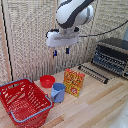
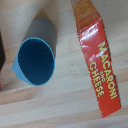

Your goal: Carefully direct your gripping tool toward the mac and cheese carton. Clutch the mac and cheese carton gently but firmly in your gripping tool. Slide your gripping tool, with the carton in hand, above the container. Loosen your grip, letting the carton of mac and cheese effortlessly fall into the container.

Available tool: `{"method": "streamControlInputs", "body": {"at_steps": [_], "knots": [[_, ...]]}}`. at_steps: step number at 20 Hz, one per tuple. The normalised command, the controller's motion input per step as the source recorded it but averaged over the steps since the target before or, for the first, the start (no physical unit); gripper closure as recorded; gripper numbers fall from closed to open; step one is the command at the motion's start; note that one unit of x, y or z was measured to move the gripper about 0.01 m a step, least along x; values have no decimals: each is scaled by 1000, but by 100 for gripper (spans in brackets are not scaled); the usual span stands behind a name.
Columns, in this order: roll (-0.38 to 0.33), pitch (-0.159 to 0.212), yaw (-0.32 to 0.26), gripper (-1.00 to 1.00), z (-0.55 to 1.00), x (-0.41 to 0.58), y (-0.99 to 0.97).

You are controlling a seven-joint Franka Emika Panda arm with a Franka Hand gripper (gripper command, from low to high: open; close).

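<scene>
My gripping tool (image 1: 61, 51) hangs empty, fingers apart, above the upright mac and cheese carton (image 1: 74, 82) beside the blue mug (image 1: 58, 92). Only the wrist view reads its red edge: "MACARONI AND CHEESE" (image 2: 97, 60)

Orange-yellow mac and cheese carton (image 1: 74, 82) with red patches, blue mug (image 1: 58, 92), red lattice basket (image 1: 22, 102).

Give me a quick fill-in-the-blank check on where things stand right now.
1. The gripper hangs above the carton, holding ____.
2. The carton stands beside the blue ____.
3. The basket, at the exterior view's left, is colored ____.
4. Big yellow letters on the carton's edge read ____ and cheese.

Missing words: nothing; mug; red; macaroni
</scene>
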Motion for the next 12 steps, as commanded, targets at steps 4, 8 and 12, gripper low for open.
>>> {"method": "streamControlInputs", "body": {"at_steps": [4,8,12], "knots": [[-1,-123,107,-100,-146,-141,-424],[-3,-169,166,-100,-130,-14,-577],[-2,-94,199,-100,-185,-62,-502]]}}
